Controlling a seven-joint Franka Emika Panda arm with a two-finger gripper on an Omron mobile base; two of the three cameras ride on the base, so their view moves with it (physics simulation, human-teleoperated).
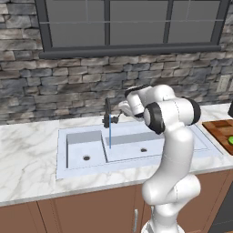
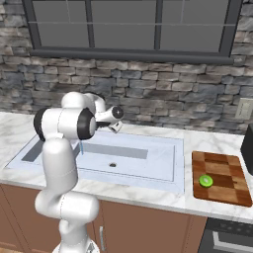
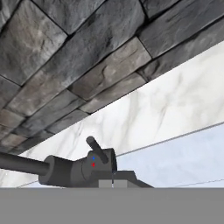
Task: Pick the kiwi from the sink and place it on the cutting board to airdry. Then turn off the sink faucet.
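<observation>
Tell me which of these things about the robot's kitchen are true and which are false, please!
1. The kiwi lies on the cutting board. True.
2. Water runs from the sink faucet. True: a thin blue stream falls into the sink.
3. The gripper holds the kiwi. False: it is shut and empty, beside the faucet.
4. The kiwi sits in the sink. False: it is on the board.
</observation>
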